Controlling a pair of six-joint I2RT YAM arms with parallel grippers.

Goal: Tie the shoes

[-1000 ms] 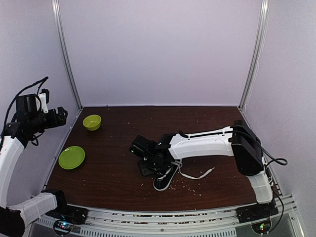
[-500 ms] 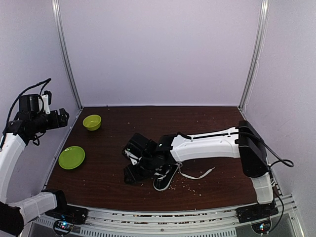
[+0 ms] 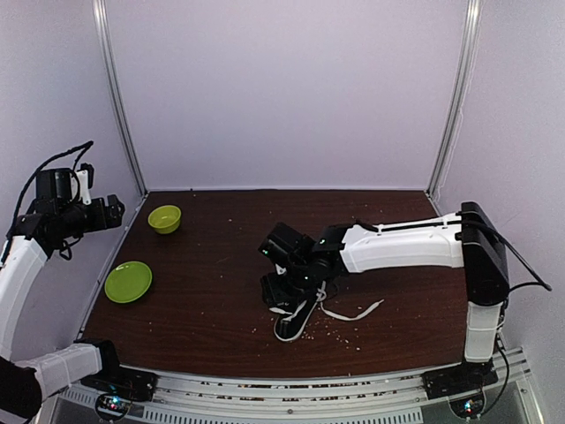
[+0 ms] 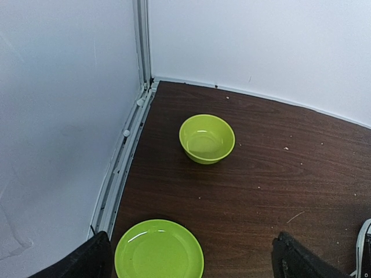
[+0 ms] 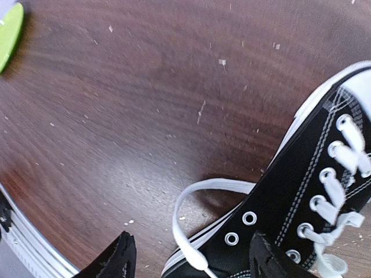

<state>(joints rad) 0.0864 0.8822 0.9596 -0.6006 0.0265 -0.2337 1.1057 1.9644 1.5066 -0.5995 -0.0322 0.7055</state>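
The black sneaker [image 3: 295,320] with white sole lies near the table's front centre, toe toward the back. One white lace [image 3: 353,314] trails off to its right. My right gripper [image 3: 281,296] hovers just above the shoe's heel end, open. In the right wrist view the shoe [image 5: 313,174] fills the lower right, and a loop of white lace [image 5: 184,215] lies on the table between my open fingers, not pinched; the right gripper [image 5: 194,258] is empty. My left gripper [image 3: 110,208] is raised high at the far left, open and empty, also seen in its wrist view [image 4: 194,260].
A green bowl [image 3: 164,218] and a green plate [image 3: 128,282] sit at the table's left side; both show in the left wrist view, bowl [image 4: 207,138] and plate [image 4: 159,250]. Crumbs are scattered around the shoe. White walls enclose the table.
My right gripper swung left of the shoe half a second ago and has now come back right, over the shoe's heel end. The left arm has barely moved.
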